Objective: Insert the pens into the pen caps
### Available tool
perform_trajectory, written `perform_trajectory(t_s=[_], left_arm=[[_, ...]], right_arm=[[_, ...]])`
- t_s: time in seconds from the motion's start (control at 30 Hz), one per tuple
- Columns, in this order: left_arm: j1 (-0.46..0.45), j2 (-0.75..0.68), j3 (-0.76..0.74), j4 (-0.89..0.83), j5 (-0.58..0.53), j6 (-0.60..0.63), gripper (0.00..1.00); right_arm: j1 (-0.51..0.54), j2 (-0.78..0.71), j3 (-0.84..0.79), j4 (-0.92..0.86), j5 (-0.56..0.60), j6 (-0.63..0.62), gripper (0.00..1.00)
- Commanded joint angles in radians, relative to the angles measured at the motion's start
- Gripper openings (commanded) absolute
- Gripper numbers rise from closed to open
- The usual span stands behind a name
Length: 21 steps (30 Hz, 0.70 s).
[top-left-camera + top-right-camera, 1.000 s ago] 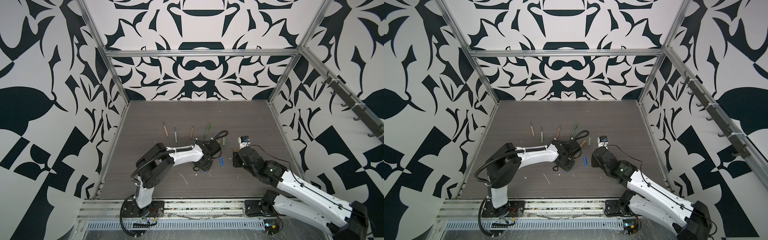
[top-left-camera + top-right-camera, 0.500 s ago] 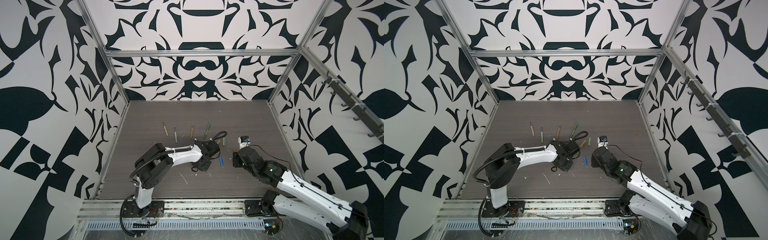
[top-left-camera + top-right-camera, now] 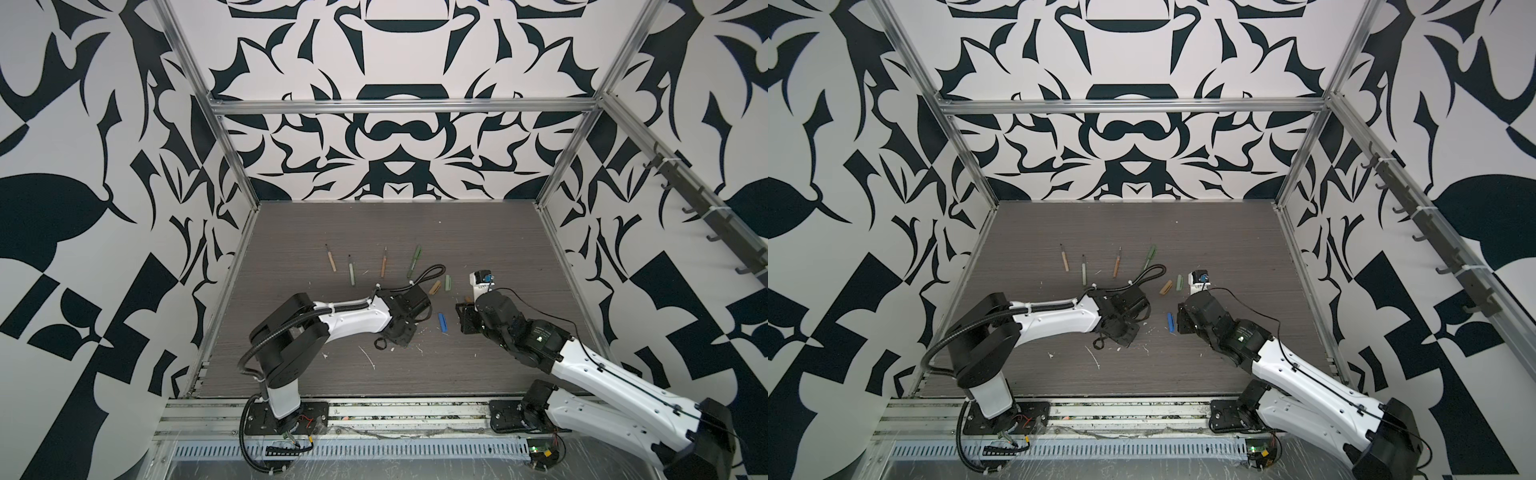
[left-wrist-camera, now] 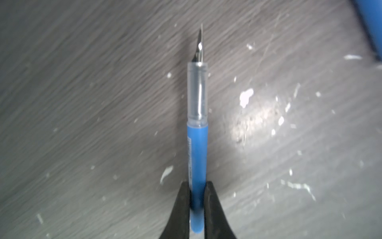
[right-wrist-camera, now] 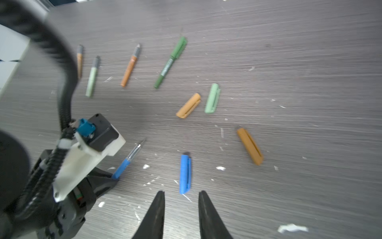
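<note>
My left gripper [image 4: 197, 183] is shut on the barrel of the blue pen [image 4: 197, 144], whose clear section and nib point away just above the table. In a top view this gripper [image 3: 405, 332] sits low at mid-table. The blue pen cap [image 5: 185, 173] lies flat just ahead of my right gripper [image 5: 182, 192], which is open and holds nothing. Tan [image 3: 331, 259], pale green [image 3: 351, 274], orange-brown [image 3: 383, 266] and dark green [image 3: 413, 266] pens lie in a row farther back. Tan [image 5: 188, 105], pale green [image 5: 212, 98] and orange-brown [image 5: 249, 145] caps lie loose.
White flecks and scratch marks [image 3: 368, 357] dot the grey table [image 3: 498, 249]. The left arm's black cable loop [image 3: 428, 274] arches over the spot between the dark green pen and the caps. Patterned walls and metal frame rails close in three sides.
My left arm has swung left and toward the front, while the right arm stays almost where it was. No pen or cap has visibly shifted in the top views.
</note>
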<state>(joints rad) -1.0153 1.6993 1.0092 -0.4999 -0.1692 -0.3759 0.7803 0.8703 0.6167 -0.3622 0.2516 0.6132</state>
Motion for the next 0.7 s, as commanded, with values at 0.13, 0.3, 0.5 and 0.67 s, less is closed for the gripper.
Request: perform_trajectory(t_s=[0.13,0.3,0.5,0.67], left_arm=[[0.001,-0.387,-0.292,0.508,0.029,0.053,0.03],[0.004,-0.545,-0.408,0.72,0.163,0.072,0.03],[0.004,-0.577,-0.404,0.722,0.219,0.066,0.02],[0.004,-0.582,-0.4,0.71,0.242,0.066,0.02]], right_arm=[[-0.003,-0.109,-0.056,0.254,-0.247,-0.051,0.38],[-0.003,-0.063,-0.044,0.382,-0.433,-0.026,0.46],[-0.001,0.003,-0.037,0.497,-0.485,0.002,0.49],[-0.001,0.043,-0.028,0.561,-0.482,0.012,0.49]])
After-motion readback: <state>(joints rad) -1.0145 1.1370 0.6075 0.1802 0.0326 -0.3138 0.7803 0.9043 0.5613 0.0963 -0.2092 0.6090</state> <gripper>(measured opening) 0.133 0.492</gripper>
